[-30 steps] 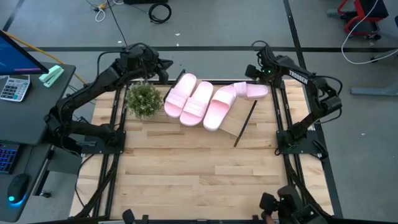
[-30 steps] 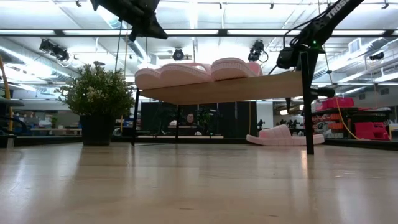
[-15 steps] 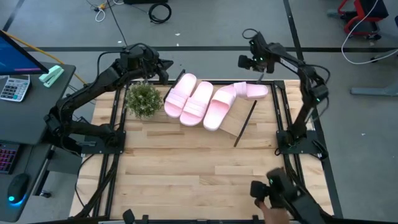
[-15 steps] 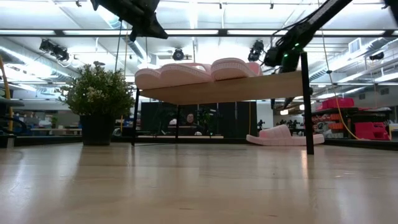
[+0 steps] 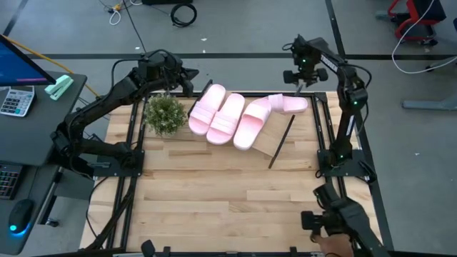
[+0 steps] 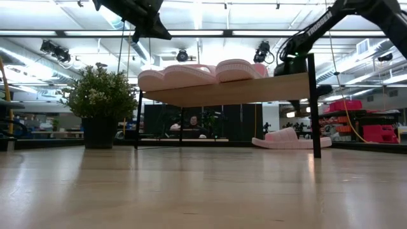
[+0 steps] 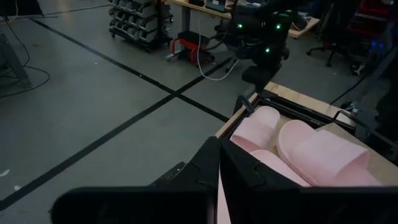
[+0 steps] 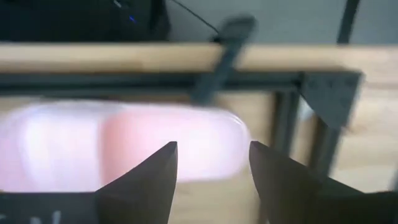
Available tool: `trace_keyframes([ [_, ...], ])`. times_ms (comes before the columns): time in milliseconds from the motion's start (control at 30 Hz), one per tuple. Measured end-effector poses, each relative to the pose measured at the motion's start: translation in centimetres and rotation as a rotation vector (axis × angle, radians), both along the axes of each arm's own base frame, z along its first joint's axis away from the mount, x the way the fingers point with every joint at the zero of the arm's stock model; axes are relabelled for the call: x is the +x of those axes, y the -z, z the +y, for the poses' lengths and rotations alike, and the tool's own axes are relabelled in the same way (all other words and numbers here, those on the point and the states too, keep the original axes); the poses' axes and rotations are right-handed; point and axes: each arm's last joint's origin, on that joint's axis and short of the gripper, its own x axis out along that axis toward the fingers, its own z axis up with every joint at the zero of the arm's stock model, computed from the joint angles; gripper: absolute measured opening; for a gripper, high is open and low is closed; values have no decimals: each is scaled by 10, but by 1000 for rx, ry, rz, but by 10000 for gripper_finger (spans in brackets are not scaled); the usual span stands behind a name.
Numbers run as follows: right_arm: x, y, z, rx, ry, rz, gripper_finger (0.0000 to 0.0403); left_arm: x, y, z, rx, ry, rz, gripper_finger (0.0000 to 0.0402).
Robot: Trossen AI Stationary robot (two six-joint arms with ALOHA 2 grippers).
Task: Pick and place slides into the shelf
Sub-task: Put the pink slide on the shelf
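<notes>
Three light pink slides (image 5: 227, 118) lie side by side on the slanted wooden shelf (image 5: 270, 143), also seen edge-on in the low view as slides (image 6: 197, 73) on the shelf (image 6: 254, 89). Another slide (image 5: 289, 105) lies on the table behind the shelf's far right corner, sole down (image 6: 289, 138). My right gripper (image 5: 300, 73) hangs open above that slide (image 8: 124, 140) and points down, touching nothing (image 8: 211, 163). My left gripper (image 5: 190, 78) is shut and holds nothing, raised beyond the shelf's far left corner (image 7: 219, 168).
A small potted plant (image 5: 164, 114) stands left of the shelf. Black frame rails (image 5: 325, 128) run along the table's sides. At the near right edge a person's hand is on a dark device (image 5: 335, 227). The near half of the tabletop (image 5: 228, 207) is bare wood.
My right gripper has swung toward the table's far right corner, rolled and tipped from slanting to pointing down over the slide on the table. A dark device with a hand has shifted slightly at the near right edge.
</notes>
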Motion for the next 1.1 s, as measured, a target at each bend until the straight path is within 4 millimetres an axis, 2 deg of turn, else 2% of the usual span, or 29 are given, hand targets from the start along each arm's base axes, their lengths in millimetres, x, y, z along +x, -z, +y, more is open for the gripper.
trace_keyframes([
  [633, -2, 3, -6, -34, 5, -35, 215, -1, 0, 1, 15, 0, 13, 20],
  [800, -8, 8, -11, -56, 0, -44, 215, -1, 1, 1, 10, 0, 16, 27],
  [1100, -28, 4, -17, -54, 9, -78, 215, 0, 2, 3, 7, -5, 19, 14],
])
